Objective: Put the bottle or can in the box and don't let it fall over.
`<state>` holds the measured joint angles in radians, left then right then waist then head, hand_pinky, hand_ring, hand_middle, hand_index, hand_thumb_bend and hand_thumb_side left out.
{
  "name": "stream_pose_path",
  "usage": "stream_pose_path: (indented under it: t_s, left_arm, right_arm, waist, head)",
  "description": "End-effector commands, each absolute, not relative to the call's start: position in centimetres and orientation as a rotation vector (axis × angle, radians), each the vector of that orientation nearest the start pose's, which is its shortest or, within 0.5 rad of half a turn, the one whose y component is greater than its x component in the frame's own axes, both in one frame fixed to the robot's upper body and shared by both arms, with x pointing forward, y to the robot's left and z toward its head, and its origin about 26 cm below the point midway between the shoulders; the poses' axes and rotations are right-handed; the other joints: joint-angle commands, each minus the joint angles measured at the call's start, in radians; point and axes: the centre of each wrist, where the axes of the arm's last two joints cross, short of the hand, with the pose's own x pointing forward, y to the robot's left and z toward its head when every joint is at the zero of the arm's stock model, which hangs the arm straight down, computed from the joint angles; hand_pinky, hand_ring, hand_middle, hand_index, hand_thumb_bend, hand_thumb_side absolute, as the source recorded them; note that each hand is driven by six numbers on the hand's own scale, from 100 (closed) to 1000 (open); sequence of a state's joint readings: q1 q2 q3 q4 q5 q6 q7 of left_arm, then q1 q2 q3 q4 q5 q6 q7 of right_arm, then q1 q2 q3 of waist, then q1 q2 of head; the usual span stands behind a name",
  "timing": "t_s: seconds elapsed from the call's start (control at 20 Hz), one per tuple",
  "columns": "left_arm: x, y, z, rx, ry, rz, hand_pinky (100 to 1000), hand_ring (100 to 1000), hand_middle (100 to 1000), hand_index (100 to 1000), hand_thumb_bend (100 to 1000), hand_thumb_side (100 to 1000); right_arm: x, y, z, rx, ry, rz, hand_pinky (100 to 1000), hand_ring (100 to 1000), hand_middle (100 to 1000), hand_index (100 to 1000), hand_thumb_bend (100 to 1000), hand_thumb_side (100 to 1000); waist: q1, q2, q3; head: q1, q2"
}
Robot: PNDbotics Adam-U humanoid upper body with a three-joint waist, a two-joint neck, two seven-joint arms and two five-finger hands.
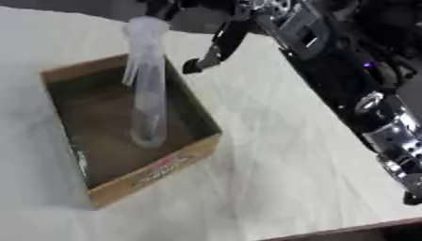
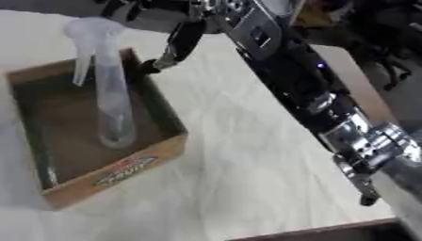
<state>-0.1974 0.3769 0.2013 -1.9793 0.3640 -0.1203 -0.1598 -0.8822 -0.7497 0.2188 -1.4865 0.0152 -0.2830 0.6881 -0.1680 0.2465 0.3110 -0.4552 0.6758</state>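
Observation:
A tall clear plastic bottle (image 1: 148, 84) stands upright inside an open brown cardboard box (image 1: 157, 172), its base on the box floor near the right wall. My right hand (image 1: 216, 44) comes in from the upper right and hovers beside the bottle's top. Its thumb (image 1: 206, 56) slants down to the left, apart from the bottle. The other fingers (image 2: 124, 7) are cut off by the top edge just above the cap. Nothing shows between thumb and fingers. My left hand is out of sight.
The box sits on a pale table (image 1: 288, 155), with bare surface to its right and front. My black and silver right forearm (image 1: 362, 99) crosses the right side. The table's front edge (image 1: 346, 230) runs along the bottom right.

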Motion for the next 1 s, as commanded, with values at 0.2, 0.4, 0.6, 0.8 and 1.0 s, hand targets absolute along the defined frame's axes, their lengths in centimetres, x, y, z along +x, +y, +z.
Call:
stream_pose_path:
  t_s: [0.2, 0.4, 0.6, 0.8, 1.0]
  left_arm:
    - [28.1, 33.2, 19.7, -0.041, -2.334, -0.254, 693, 509, 647, 817, 121, 754]
    - [28.0, 33.4, 19.4, -0.032, -2.325, -0.248, 693, 509, 648, 817, 120, 754]
    - [27.9, 33.4, 19.2, -0.033, -2.319, -0.246, 693, 508, 648, 817, 118, 752]
    - [27.7, 33.6, 18.9, -0.027, -2.312, -0.239, 693, 507, 649, 817, 116, 752]
    - [27.6, 33.7, 18.6, -0.022, -2.307, -0.231, 692, 507, 648, 816, 114, 752]
  right_arm:
    - [36.6, -31.2, 34.9, -0.332, -2.025, 1.651, 847, 973, 987, 864, 435, 100]
    - [34.5, -32.8, 35.4, -0.339, -2.08, 1.553, 849, 968, 983, 859, 351, 110]
    - [33.0, -34.3, 35.9, -0.293, -2.137, 1.411, 852, 966, 982, 856, 296, 139]
    - [31.2, -35.9, 36.1, -0.267, -2.183, 1.278, 853, 960, 975, 850, 247, 232]
    - [29.5, -36.9, 35.7, -0.232, -2.231, 1.153, 861, 962, 973, 845, 148, 291]
  waist:
    - [0.021, -0.035, -0.034]
    - [0.031, -0.041, -0.063]
    - [0.048, -0.049, -0.092]
    - [0.066, -0.056, -0.127]
    - [0.086, -0.06, -0.166]
  head:
    - [0.037, 0.013]
    - [0.069, 0.02]
    - [0.111, 0.024]
    - [0.161, 0.027]
    - [0.211, 0.028]
